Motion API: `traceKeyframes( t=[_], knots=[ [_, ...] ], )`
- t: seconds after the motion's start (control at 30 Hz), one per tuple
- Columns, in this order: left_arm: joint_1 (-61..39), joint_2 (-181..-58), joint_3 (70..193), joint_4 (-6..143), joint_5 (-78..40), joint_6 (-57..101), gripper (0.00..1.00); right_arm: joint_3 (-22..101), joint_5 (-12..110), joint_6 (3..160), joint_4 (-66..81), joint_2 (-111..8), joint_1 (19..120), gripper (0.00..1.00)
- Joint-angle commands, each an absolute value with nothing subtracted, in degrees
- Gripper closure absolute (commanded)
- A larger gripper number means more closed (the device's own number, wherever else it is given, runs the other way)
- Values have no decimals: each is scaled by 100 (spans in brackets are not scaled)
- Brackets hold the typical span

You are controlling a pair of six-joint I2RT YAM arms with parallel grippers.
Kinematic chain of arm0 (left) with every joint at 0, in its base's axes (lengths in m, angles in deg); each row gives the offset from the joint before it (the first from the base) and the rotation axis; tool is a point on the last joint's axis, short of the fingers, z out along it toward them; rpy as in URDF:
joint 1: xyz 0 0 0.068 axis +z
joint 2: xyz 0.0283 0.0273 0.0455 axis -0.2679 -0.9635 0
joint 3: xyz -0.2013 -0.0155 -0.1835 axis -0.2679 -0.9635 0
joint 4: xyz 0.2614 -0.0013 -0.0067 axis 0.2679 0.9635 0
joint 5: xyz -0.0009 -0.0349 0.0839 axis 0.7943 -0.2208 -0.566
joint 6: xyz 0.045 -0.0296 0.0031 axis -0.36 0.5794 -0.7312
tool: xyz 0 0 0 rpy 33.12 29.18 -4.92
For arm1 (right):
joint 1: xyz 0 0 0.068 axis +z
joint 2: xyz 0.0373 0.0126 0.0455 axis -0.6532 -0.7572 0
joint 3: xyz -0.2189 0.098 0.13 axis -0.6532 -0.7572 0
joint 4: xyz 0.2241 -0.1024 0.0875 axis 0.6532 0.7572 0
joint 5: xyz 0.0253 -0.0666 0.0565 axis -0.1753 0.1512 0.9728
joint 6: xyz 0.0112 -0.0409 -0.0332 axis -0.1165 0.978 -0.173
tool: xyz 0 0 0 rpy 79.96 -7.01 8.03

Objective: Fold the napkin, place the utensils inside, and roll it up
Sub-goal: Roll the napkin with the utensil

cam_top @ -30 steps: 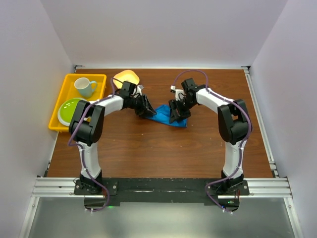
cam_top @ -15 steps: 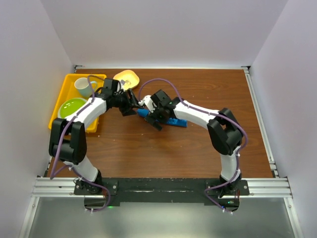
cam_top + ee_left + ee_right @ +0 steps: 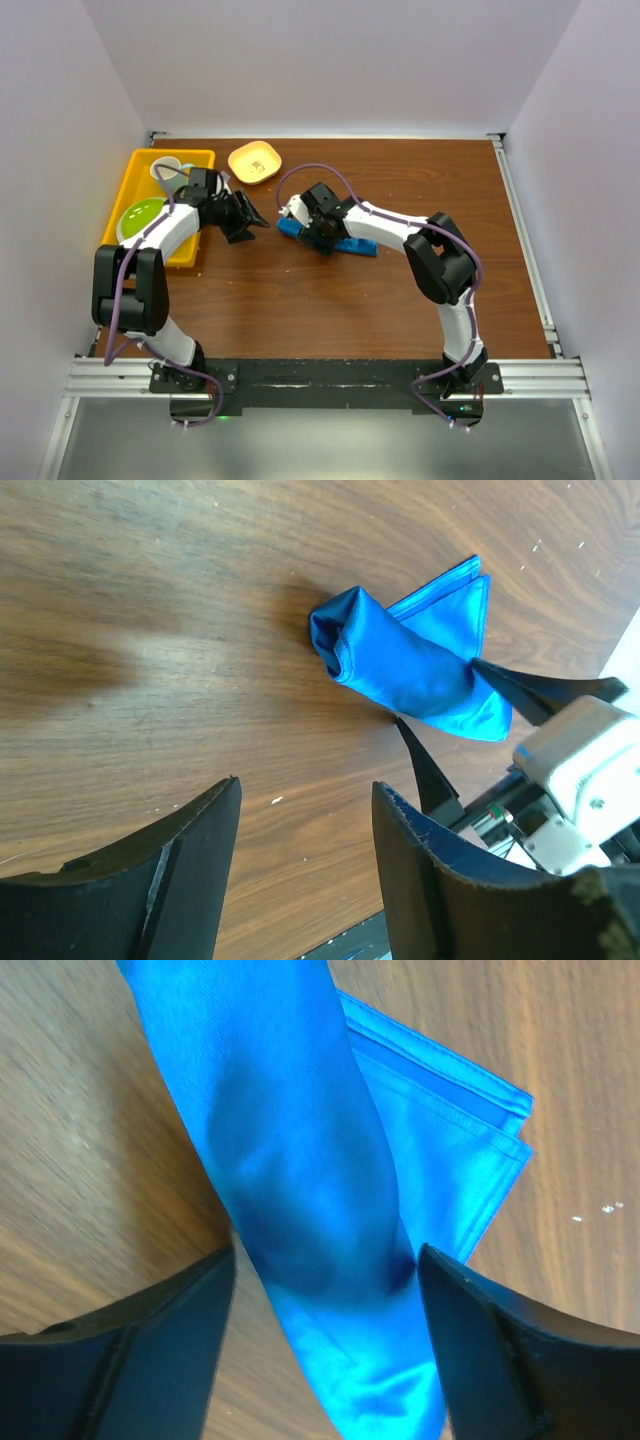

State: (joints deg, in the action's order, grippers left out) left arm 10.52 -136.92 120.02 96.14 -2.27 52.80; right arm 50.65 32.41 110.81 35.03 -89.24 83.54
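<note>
Well, we find the napkin [image 3: 400, 655] lying on the wooden table [image 3: 330, 310], a little beyond its middle. It is gathered into a short, plump roll, with a flat folded corner poking out from under one side. In the top view it stretches sideways, and the right arm covers part of it.

Our right gripper [image 3: 325, 1252] is down over the roll with its jaws spread wide, one finger on each side. The cloth reaches both inner faces but bulges loosely and looks unsqueezed. Our left gripper [image 3: 305, 785] stands apart to the left of the roll over bare wood, its jaws parted and holding nothing.

Farther left, a yellow tray [image 3: 140, 155] sits at the table's edge with a pale cup [image 3: 165, 168] and a green plate [image 3: 140, 215] in it. A small orange dish [image 3: 253, 162] rests just beside the tray.
</note>
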Motion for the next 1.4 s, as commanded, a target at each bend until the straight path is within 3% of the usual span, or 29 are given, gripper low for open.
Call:
traceKeyframes(
  t=[0.0, 0.33, 0.5, 0.63, 0.87, 1.07, 1.37],
  knots=[
    [1202, -13527, 12042, 9543, -52, 5053, 41, 5299, 3645, 10721, 3663, -9258, 8201, 28],
    [1264, -13931, 11998, 9490, 616, 4675, 41, 5985, 5165, 9194, 4525, -9873, 7989, 58],
    [1264, -14037, 11779, 9315, 1072, 4613, 40, 6020, 6148, 8261, 4621, -10023, 7989, 65],
    [1255, -14037, 11620, 9192, 1328, 4648, 40, 6160, 7253, 7436, 4683, -10128, 7893, 65],
    [1036, -14283, 11383, 8315, 1855, 5236, 46, 5247, 9048, 5773, 2850, -10155, 7323, 63],
    [658, -14660, 11663, 7697, 1917, 5747, 62, 5228, 9472, 5868, 2871, -10497, 6944, 61],
    [473, -14880, 11717, 7170, 1838, 6221, 68, 5527, 9297, 6729, 3733, -10455, 6864, 44]
  ],
)
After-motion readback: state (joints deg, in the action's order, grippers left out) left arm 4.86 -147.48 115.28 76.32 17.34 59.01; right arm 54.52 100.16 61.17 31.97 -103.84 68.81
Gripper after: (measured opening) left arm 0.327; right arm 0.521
